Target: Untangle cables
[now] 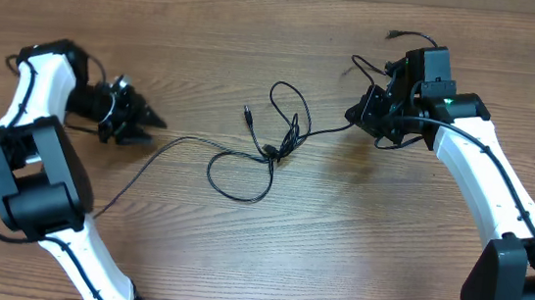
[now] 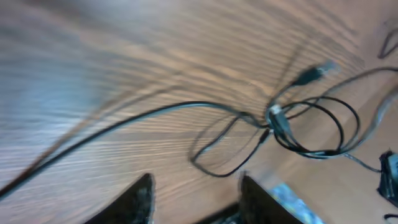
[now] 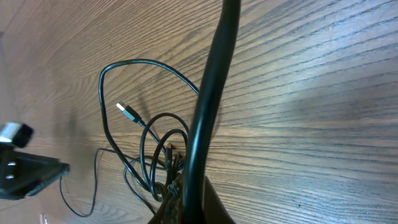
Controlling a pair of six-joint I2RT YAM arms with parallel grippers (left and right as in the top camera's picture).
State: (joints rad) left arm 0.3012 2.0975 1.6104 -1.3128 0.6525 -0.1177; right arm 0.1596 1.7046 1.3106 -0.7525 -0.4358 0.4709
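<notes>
Two grippers flank the cables, knotted on the table. My right gripper is clenched on one strand; my left gripper stands parted, empty. Step in hand, likely: drawing the knot apart. Next, left must seize a loose loop.

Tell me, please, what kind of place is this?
Probably a robotics lab bench: a wooden table, a white left arm and right arm at its edge, and thin black cables tangled between them.
</notes>
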